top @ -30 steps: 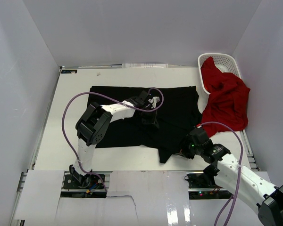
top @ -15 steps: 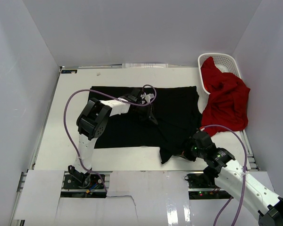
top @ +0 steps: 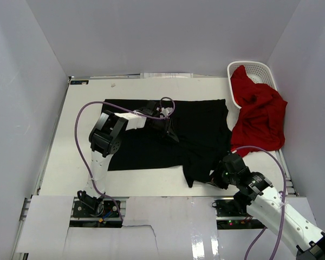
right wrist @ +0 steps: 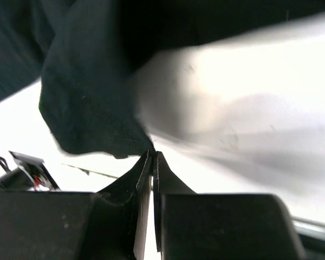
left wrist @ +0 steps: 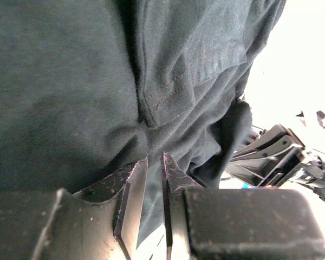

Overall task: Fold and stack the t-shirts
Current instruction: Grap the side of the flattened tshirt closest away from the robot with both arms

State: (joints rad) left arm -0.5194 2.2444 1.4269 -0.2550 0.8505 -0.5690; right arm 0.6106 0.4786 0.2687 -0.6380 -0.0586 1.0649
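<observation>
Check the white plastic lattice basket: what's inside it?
Part of the bright red cloth t-shirt lies in the white plastic lattice basket, the rest spilling out over its near rim. A patch of bare lattice floor shows. Anything beneath the red cloth is covered.

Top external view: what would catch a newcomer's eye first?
The bright red cloth t-shirt spills from the white plastic lattice basket at the far right corner. A plain black cloth t-shirt lies spread mid-table, the left gripper slightly open over its middle, the right gripper pinching its near edge.
</observation>
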